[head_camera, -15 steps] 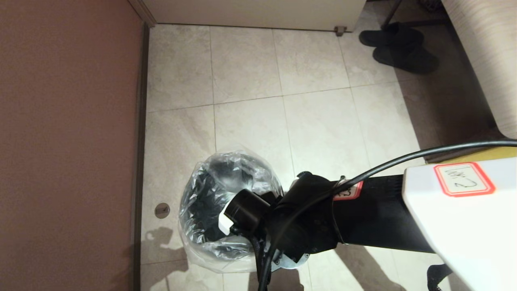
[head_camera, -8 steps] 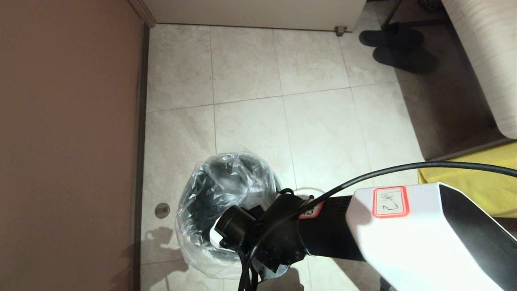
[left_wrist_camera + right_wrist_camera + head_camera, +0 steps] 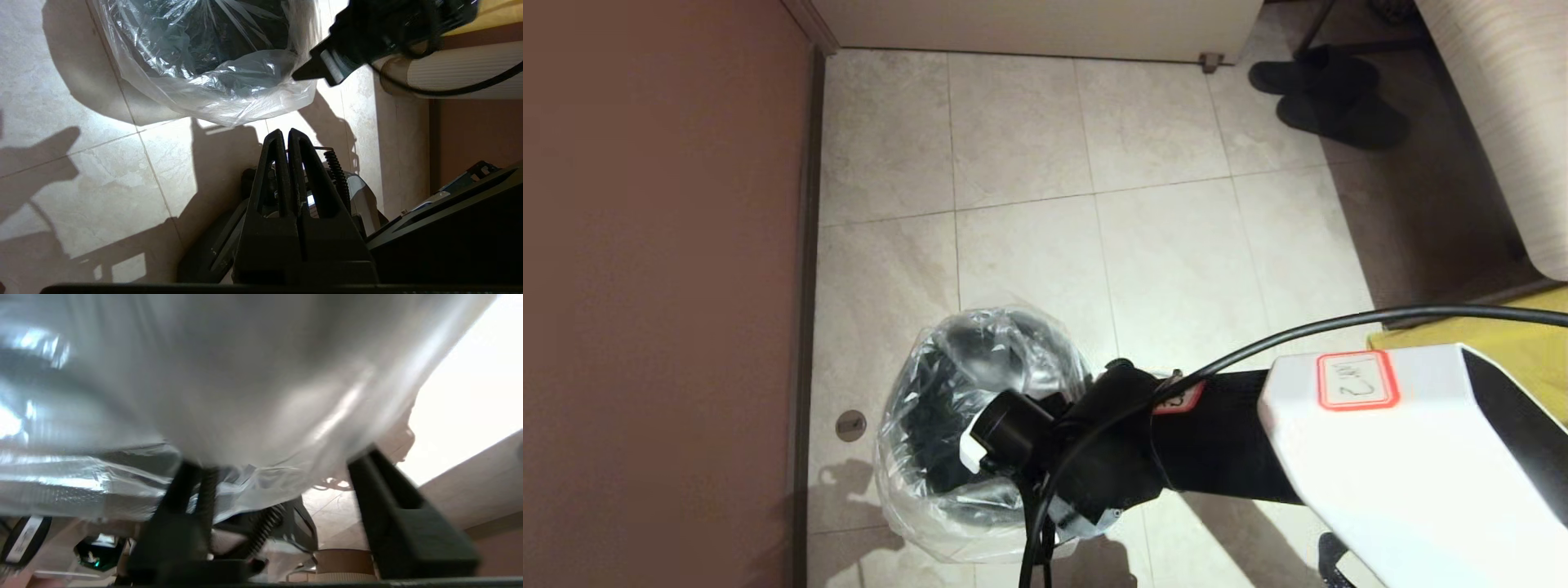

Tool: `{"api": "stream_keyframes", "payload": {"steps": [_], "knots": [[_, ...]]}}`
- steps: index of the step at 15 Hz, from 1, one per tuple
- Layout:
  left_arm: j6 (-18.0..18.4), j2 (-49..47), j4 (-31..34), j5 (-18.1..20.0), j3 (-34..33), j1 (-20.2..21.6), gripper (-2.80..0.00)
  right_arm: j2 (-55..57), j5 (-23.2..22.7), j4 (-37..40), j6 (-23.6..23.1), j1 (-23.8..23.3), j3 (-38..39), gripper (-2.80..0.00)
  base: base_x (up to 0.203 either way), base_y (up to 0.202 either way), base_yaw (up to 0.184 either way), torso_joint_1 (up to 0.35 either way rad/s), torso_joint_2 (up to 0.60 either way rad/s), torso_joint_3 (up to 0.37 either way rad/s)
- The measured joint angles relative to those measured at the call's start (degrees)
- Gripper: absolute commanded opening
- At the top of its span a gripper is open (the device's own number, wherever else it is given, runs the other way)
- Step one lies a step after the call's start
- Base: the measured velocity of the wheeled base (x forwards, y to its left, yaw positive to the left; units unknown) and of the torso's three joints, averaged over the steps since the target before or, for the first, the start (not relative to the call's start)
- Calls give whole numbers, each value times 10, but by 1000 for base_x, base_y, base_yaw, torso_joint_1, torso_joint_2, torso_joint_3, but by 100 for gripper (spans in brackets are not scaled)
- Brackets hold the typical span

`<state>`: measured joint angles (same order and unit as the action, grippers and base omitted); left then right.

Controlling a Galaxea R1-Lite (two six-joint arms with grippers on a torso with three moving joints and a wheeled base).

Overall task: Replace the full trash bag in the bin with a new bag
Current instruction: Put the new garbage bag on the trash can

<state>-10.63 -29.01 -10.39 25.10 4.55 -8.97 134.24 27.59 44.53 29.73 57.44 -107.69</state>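
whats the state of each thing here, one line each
new bag: clear, draped over the bin's mouth, edges hanging outside
bin: upright on the tiled floor, lined by the bag
right tool: open, at the bag's edge
left tool: shut, empty, off the bag
slippers: paired on the floor

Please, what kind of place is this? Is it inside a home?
Probably a room in a home, maybe near an entrance. The floor is pale tile, a pair of dark slippers lies by the far wall, and a small bin lined with a clear plastic bag stands beside a reddish-brown wall.
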Motion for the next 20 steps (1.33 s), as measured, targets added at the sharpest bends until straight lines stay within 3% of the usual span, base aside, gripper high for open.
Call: {"api": "stream_keyframes", "payload": {"steps": [4,11,12,17,20], "knots": [[-1,0,0,0,0,0,-280,-55,-8,31,7,0,17,0,0,0,0,0,0,0],[0,0,0,0,-4,0,-280,-135,-95,34,18,6,83,0,0,0,0,0,0,0],[0,-1,1,0,-4,0,-280,-145,-96,34,18,10,84,-280,0,0,0,0,0,0],[0,-1,1,6,-5,0,-280,-179,-92,25,-8,34,52,-280,0,0,0,0,0,0],[0,-1,1,10,-5,0,-280,-167,-100,-9,-72,39,-14,-280,0,0,0,0,0,0]]}}
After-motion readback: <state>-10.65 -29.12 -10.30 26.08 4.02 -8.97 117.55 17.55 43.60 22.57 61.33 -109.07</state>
